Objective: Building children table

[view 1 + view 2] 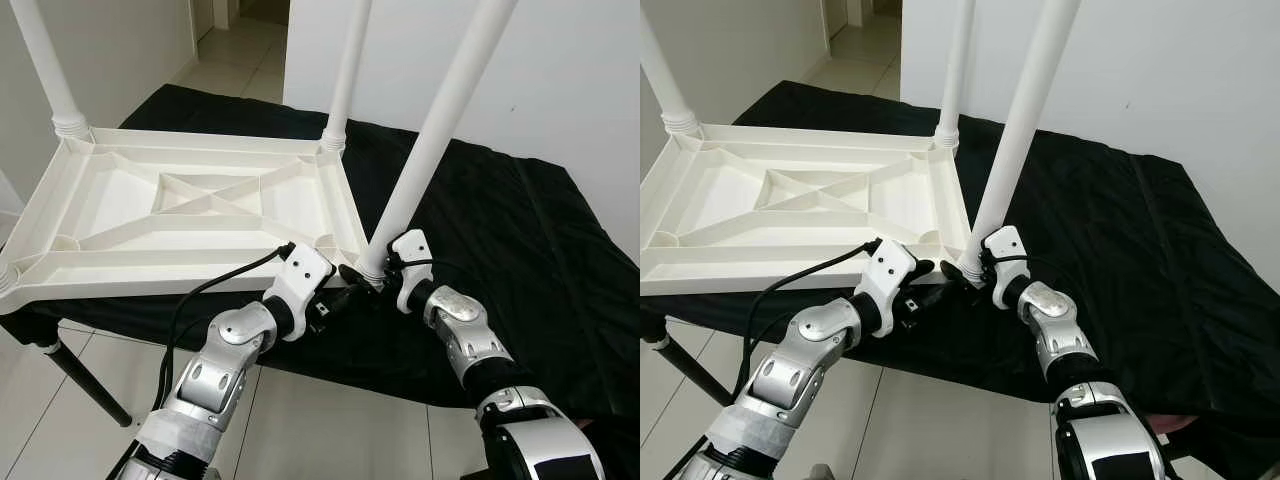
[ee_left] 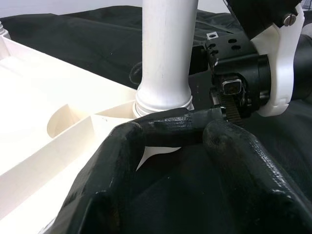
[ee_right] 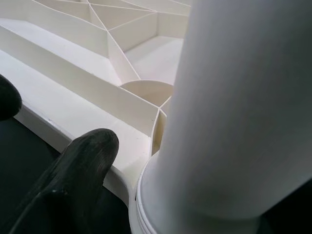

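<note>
The white tabletop lies upside down on a black cloth. A long white leg leans out of its near right corner socket. My right gripper is at the foot of that leg and shut around it; one finger lies beside the leg. My left gripper reaches in from the left, just below the same corner, its fingertips apart with nothing gripped. The right gripper's finger crosses in front of the leg's collar.
Two more white legs stand upright at the far left and far right corners. The cloth covers a table with black legs on a tiled floor. A doorway opens at the back, and a white wall stands close on the right.
</note>
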Controlling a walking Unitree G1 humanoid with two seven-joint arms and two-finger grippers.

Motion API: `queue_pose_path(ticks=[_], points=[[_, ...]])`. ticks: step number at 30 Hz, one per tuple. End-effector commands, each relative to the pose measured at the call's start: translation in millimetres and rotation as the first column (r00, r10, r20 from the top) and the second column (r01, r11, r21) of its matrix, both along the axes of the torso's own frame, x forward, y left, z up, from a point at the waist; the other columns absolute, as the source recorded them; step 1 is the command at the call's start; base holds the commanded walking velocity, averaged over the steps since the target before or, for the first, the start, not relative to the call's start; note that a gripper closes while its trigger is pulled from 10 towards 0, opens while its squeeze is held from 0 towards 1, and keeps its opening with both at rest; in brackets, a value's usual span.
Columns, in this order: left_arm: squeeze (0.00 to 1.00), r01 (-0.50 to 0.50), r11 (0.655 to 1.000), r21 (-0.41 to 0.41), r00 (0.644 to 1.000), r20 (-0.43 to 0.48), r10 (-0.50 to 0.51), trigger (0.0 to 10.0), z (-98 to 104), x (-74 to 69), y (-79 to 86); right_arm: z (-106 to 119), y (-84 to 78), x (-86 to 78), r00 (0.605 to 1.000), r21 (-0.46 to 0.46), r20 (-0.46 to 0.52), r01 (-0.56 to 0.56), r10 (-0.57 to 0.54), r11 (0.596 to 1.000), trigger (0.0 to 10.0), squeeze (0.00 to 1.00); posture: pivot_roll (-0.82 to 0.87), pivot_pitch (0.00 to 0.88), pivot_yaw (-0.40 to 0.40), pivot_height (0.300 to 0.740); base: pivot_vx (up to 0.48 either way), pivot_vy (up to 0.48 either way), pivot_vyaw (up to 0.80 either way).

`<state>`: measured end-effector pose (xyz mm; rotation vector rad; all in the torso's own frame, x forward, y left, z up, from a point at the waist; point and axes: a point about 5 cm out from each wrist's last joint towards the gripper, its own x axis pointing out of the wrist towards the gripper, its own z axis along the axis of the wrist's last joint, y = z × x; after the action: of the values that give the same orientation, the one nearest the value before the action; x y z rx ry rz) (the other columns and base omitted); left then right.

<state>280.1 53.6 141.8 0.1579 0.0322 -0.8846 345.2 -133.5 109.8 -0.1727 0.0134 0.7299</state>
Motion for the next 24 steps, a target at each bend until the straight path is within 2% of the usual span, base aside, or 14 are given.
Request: queue_pose_path(ticks=[1,4,5,7,9,11,12,23,24], points=[[0.0,-0.032,0.999,0.014,0.999,0.011,0.032,10.0,-0.9,0.4,-0.5,-1.3,5.4,-0.5,0.999,-0.006,-0.001,-0.043,0.043,0.999,10.0,0.0,0.01,0.0,-0.092,0.74,0.0,0.0,0.0],[0.0,-0.033,0.999,0.014,0.999,0.01,0.033,10.0,-1.0,0.5,-0.5,-0.8,4.7,0.7,0.999,-0.002,0.005,-0.039,0.039,0.999,10.0,0.0,0.01,0.0,-0.092,0.74,0.0,0.0,0.0],[0.0,-0.032,0.999,0.015,0.999,0.011,0.032,10.0,-1.0,0.6,-0.5,-0.3,4.0,1.5,1.0,0.01,0.005,-0.028,0.028,1.0,8.7,0.0,0.01,0.0,-0.092,0.74,0.0,0.0,0.0],[0.0,-0.032,0.999,0.015,0.999,0.011,0.032,10.0,-1.1,0.6,-0.5,0.0,3.4,2.1,1.0,0.019,0.005,-0.021,0.021,1.0,8.7,0.0,0.01,0.0,-0.092,0.74,0.0,0.0,0.0],[0.0,-0.032,0.999,0.014,0.999,0.011,0.032,10.0,-1.0,0.7,-0.6,0.6,1.7,3.0,1.0,0.04,0.006,-0.005,0.005,0.999,3.3,0.0,0.01,0.0,-0.092,0.74,0.0,0.0,0.0],[0.0,-0.032,0.999,0.014,0.999,0.011,0.031,10.0,-0.9,0.7,-0.6,0.8,0.8,3.6,1.0,0.055,0.001,0.003,-0.003,0.998,3.3,0.0,0.01,0.0,-0.092,0.74,0.0,0.0,0.0],[0.0,-0.032,0.999,0.013,0.999,0.01,0.032,10.0,-1.1,0.7,-1.0,-0.2,-2.7,4.1,1.0,0.078,-0.013,0.02,-0.019,0.997,0.0,0.0,0.01,0.0,-0.093,0.74,0.0,0.0,0.0],[0.0,-0.035,0.999,0.009,0.999,0.007,0.035,10.0,-1.7,0.8,-1.2,-9.3,-10.2,0.5,0.997,0.106,-0.056,0.06,-0.054,0.993,0.0,0.0,0.01,0.0,-0.093,0.74,0.0,0.0,0.0],[0.0,-0.035,0.999,0.009,0.999,0.007,0.035,10.0,-1.8,0.6,-1.4,-10.6,-10.8,0.1,0.996,0.11,-0.062,0.073,-0.067,0.991,7.6,0.0,0.0,0.0,-0.096,0.74,0.0,0.0,0.0]])
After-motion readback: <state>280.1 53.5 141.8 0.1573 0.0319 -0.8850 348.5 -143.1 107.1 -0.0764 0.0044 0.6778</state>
